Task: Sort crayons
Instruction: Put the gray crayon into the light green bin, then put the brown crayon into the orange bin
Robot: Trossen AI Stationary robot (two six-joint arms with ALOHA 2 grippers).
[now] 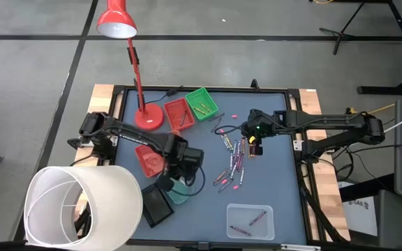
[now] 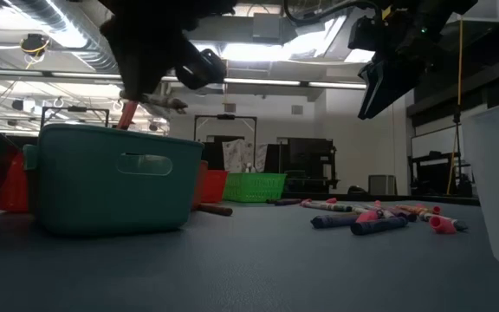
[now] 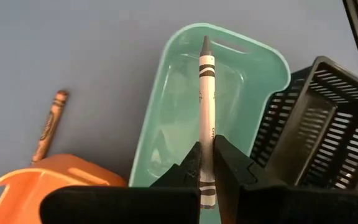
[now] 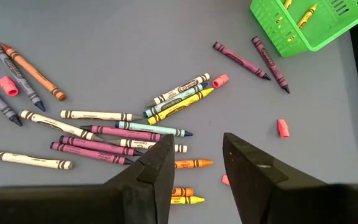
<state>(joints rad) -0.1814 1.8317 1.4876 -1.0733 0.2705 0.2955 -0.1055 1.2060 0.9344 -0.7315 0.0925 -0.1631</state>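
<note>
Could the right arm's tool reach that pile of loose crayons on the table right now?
Probably yes: the right tool hangs open directly above the loose crayons, holding nothing, and nothing lies between them.

L gripper (image 3: 207, 163) low, jaws clamped. R gripper (image 4: 197, 163) raised mid-table, jaws apart.

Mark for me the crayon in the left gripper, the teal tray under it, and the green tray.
grey crayon (image 3: 206, 93): left wrist view, mid-shaft.
teal tray (image 3: 160, 93): left wrist view, side wall.
green tray (image 4: 328, 34): right wrist view, slotted wall.
</note>
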